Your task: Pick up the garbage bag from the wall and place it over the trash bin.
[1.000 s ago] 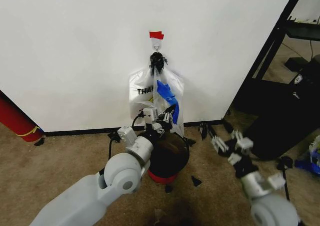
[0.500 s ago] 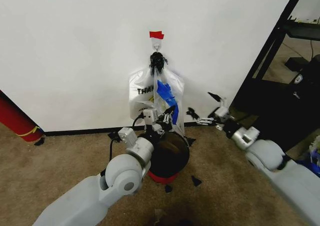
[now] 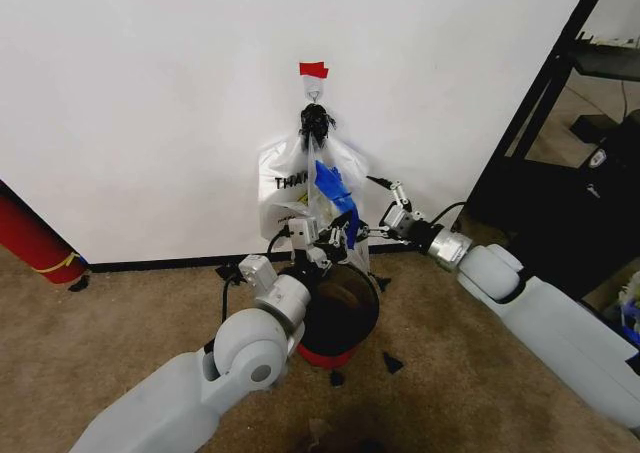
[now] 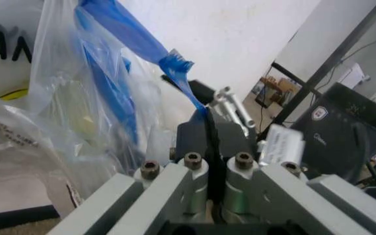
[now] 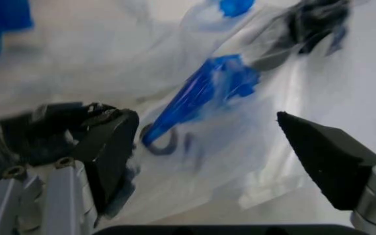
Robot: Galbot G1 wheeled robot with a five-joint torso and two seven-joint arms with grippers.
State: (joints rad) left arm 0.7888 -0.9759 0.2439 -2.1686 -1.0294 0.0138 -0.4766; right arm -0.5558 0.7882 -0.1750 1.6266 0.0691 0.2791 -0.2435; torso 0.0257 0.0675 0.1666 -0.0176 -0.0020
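Head view: garbage bag [image 3: 318,198] hanging from a small hook [image 3: 313,93] on the white wall [image 3: 150,93], just under a red tape strip [image 3: 313,70], bunched beneath a black knot [image 3: 315,121]. Blue patch [image 3: 335,193] running down its front, black lettering at its left side. Trash bin [image 3: 345,313] on the carpet [image 3: 120,313] directly below, black with a red base, close against the baseboard [image 3: 150,265]. Left end effector [image 3: 322,245] raised just above the bin's rim, at the bag's lower edge. Left wrist view: fingers together, clamped on a thin fold of the garbage bag, blue plastic trailing up from the pinch. Right end effector [image 3: 378,211] reaching in from the right, at the bag's right side. Right wrist view: fingers [image 5: 322,156] wide apart, crinkled translucent plastic and the blue patch between and beyond them, not gripped.
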